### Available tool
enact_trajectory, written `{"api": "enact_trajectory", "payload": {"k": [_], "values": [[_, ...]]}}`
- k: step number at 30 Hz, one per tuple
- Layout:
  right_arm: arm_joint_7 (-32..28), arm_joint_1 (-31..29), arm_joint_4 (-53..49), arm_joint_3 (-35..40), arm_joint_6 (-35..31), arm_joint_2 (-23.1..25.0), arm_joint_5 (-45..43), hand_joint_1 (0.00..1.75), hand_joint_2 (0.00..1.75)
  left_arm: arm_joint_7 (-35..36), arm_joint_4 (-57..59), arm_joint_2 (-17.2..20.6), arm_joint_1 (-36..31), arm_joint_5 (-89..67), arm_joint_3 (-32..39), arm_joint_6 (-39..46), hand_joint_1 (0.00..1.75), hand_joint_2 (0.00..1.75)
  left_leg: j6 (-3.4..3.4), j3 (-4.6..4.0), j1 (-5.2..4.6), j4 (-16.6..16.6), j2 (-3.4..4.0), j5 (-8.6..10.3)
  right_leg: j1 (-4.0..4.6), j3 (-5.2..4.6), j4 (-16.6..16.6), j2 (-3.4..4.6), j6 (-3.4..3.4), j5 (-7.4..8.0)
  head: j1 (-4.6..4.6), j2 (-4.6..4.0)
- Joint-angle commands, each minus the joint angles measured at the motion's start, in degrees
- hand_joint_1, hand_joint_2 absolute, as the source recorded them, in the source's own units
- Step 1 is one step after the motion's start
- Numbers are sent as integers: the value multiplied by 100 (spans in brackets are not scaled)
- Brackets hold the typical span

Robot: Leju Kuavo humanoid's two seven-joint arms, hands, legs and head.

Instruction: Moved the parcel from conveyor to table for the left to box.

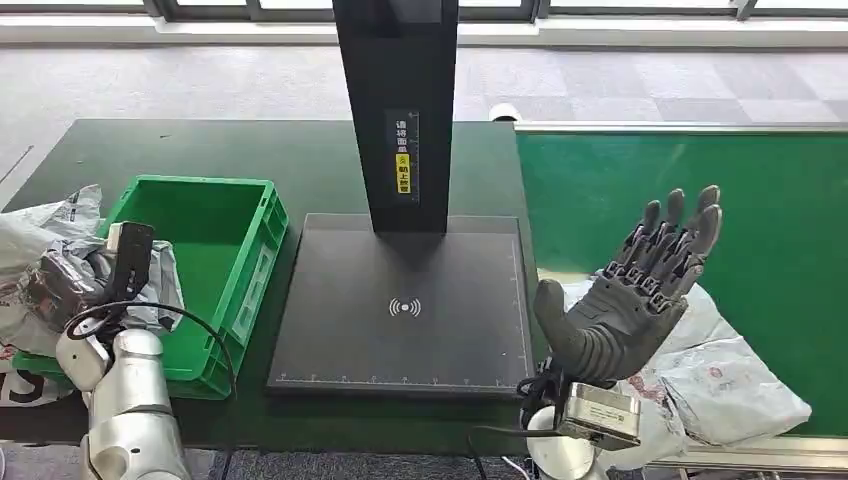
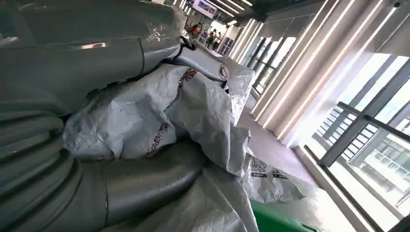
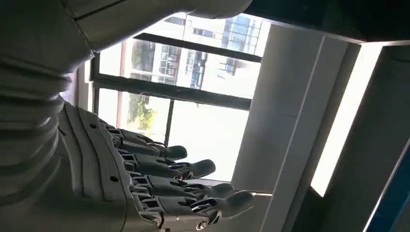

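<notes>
A crumpled grey plastic parcel hangs over the left side of the green box, and my left hand grips it. The left wrist view shows this parcel squeezed between the thick grey thumb and fingers. A second white-grey parcel lies at the near left corner of the green conveyor. My right hand is raised above that parcel, palm up, fingers spread and holding nothing. In the right wrist view the right hand has its fingers stretched out against bright windows.
A black scanner plate with a tall black column stands between box and conveyor on the dark green table. The box interior looks bare. Cables loop beside my left forearm.
</notes>
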Motion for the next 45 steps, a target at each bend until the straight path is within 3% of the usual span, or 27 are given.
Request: {"api": "enact_trajectory", "payload": {"k": [1,7,8,9,10,11,12,15,18,45], "values": [[4,176,277,167,6,168,-31,0,175,-10,311,61,-297,-2,525,-13,175,175,1,11,2,-11,0,2,3,10,-8,-4,-5,0,0,0],[4,176,277,167,6,168,-31,0,175,-10,311,61,-297,-2,525,-13,175,175,2,15,2,-14,-1,2,3,14,-12,-5,-5,0,0,0],[4,176,277,167,6,168,-31,0,175,-10,311,61,-297,-2,525,-13,0,0,1,10,1,-9,0,1,2,9,-7,-4,-4,0,0,0],[1444,-399,1717,-891,6,168,1409,0,175,-1450,-1129,-629,-426,1438,1672,-13,0,0,1,9,1,-7,0,0,2,8,-5,-2,-3,-1,0,0],[1221,-1085,4597,-2028,6,12,1837,0,175,-2612,-1671,-673,-229,1999,1556,-13,0,0,2,13,2,-12,0,1,4,13,-10,-4,-5,0,0,0],[283,-1514,5613,-2779,6,-88,1630,0,175,-2612,-1828,-791,-134,2045,1518,-13,0,0,7,38,19,-21,32,3,20,41,-44,29,1,23,0,0],[101,-1631,5864,-3006,6,-86,1672,0,175,-2612,-1835,-766,-114,2107,1502,-13,0,0,5,41,23,-26,27,1,23,53,-46,26,-1,19,0,0],[4,-1713,5960,-3403,6,100,2016,0,175,-2612,-1832,-773,-112,2108,1536,-13,0,0,-9,33,17,-11,53,-4,20,23,-24,38,-22,21,-7,0],[5,-1701,5933,-3448,6,138,2075,0,175,-2612,-1824,-769,-116,2111,1535,-13,0,0,12,15,9,-13,-27,10,9,32,-27,-37,-10,6,-7,0],[5,-1786,6125,-3790,6,168,2316,0,175,-2612,-2057,-817,-38,2303,1345,-13,0,0,-6,-2,6,-5,-23,6,21,11,-14,-25,-18,2,-9,0]]}}
